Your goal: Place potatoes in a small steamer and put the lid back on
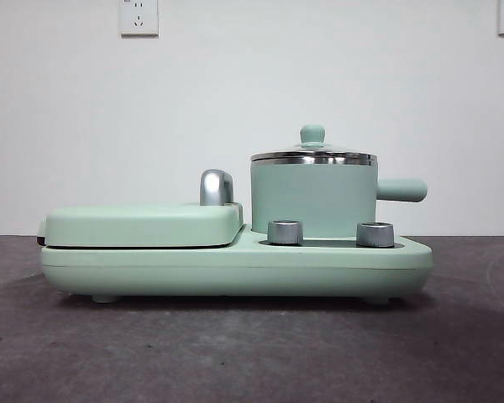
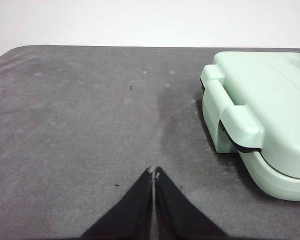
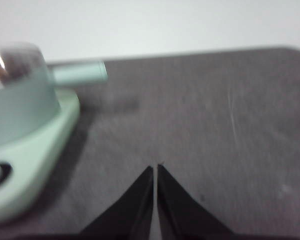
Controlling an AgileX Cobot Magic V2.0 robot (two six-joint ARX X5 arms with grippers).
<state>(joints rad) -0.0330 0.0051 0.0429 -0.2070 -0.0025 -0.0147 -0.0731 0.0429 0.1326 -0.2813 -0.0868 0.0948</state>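
Lid (image 1: 312,154) seated on small steamer (image 1: 313,198); left tool (image 2: 154,173), right tool (image 3: 154,169) closed, empty, over bare table (image 1: 235,353).

You see a matt mint-green small steamer (image 1: 313,200) under a polished steel-rimmed lid (image 1: 313,156). The griddle plate (image 1: 143,225) looks smooth matt plastic, its two knobs (image 1: 286,232) brushed metal, the table (image 1: 235,353) dull grey cloth.

A bare test bench — grey table (image 1: 235,353), blank white wall (image 1: 252,92), sockets (image 1: 139,17).
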